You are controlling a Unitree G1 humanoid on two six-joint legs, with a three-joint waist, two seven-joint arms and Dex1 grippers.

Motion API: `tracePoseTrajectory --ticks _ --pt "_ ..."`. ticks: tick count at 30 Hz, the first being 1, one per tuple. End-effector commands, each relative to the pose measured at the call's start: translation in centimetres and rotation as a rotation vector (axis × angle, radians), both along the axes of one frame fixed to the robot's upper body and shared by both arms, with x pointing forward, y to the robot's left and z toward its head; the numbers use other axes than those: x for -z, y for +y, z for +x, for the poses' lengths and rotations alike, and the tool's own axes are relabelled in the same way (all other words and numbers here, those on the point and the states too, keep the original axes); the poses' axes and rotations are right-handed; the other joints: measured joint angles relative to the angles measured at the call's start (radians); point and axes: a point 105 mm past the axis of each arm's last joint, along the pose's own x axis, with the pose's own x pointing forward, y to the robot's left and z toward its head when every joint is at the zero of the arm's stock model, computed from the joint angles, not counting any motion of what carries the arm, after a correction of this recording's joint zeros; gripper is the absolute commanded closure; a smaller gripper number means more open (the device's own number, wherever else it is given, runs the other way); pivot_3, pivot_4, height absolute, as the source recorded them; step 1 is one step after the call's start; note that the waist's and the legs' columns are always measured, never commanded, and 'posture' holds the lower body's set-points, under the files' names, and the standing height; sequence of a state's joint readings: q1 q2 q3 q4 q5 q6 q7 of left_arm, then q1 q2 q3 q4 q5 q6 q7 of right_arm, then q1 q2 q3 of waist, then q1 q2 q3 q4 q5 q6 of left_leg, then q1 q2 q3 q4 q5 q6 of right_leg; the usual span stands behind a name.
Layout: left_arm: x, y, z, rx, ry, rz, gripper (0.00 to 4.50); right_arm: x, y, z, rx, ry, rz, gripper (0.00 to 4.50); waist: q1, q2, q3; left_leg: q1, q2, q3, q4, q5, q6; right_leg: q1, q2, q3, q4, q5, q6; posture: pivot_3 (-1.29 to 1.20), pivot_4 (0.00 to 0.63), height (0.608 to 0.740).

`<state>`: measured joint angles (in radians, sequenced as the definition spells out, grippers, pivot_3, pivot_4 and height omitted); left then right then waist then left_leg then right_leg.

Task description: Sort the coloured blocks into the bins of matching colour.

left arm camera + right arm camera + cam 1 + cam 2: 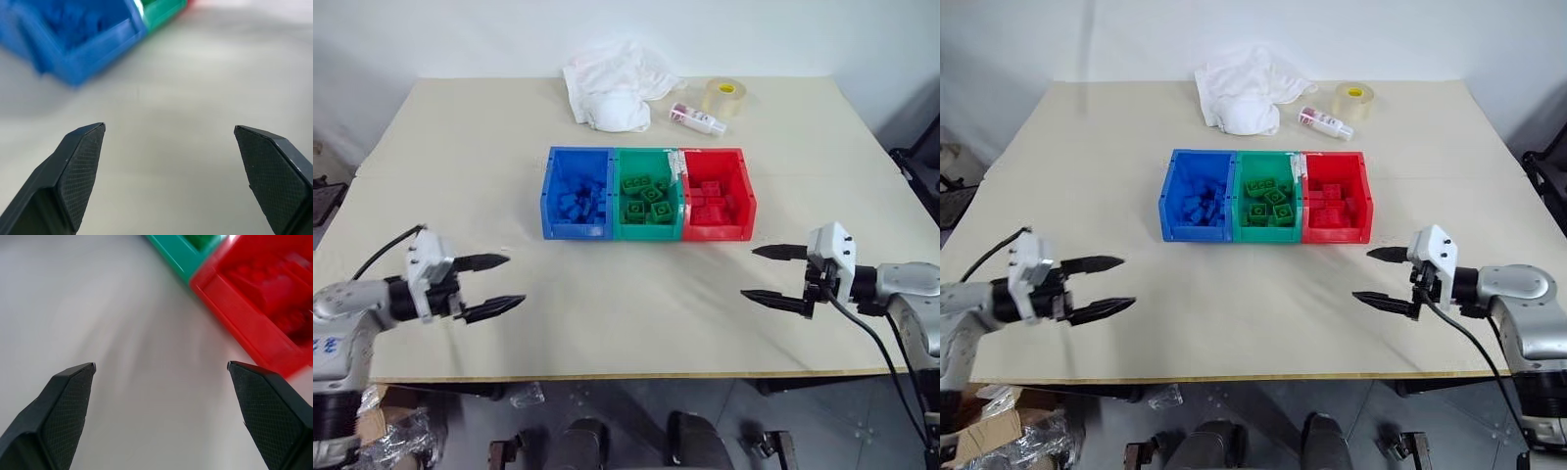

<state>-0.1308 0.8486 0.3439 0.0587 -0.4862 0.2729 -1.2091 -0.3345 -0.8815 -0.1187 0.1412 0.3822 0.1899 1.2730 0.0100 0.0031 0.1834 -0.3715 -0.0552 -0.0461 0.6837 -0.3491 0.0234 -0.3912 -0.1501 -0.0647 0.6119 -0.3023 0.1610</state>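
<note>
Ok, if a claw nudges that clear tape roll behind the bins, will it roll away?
Probably not. The tape roll lies flat, hole upward, so a push should slide it across the table rather than roll it. It looks light and rigid; tipped on edge, it likely would roll.

1. This looks like a robot test room or lab, not a home: a plain beige table [607, 294] stands against a bare white wall [460, 39].
2. The setup is staged, with three joined bins [647, 194] at the table's centre holding sorted toy bricks.
3. Working odds and ends lie at twelve o'clock from the bins: a crumpled white cloth [612, 88], a clear tape roll [724, 97] and a small bottle [697, 118].
4. Cardboard and plastic wrap [396, 431] sit on the grey floor at seven o'clock.
</note>
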Motion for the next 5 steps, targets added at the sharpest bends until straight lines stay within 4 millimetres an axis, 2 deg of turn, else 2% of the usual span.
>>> tracePoseTrajectory --ticks 1,5 --pt "-1.09 1.40 -0.19 -0.026 -0.069 0.011 0.01 -0.47 -0.83 0.34 -0.015 -0.021 -0.039 0.00 0.002 0.000 0.000 0.000 0.000 0.000 0.000 0.000 0.000 0.000 0.000 0.000 0.000 0.000 0.000 0.00 0.150 0.740" --pt "-1.68 1.57 0.01 -0.029 -0.103 0.001 0.01 -0.66 -0.92 0.88 -0.019 -0.029 -0.041 0.00 -0.001 0.000 0.000 0.000 0.000 0.000 0.000 0.000 0.000 -0.001 0.000 0.000 0.000 0.000 0.000 0.00 0.150 0.740"
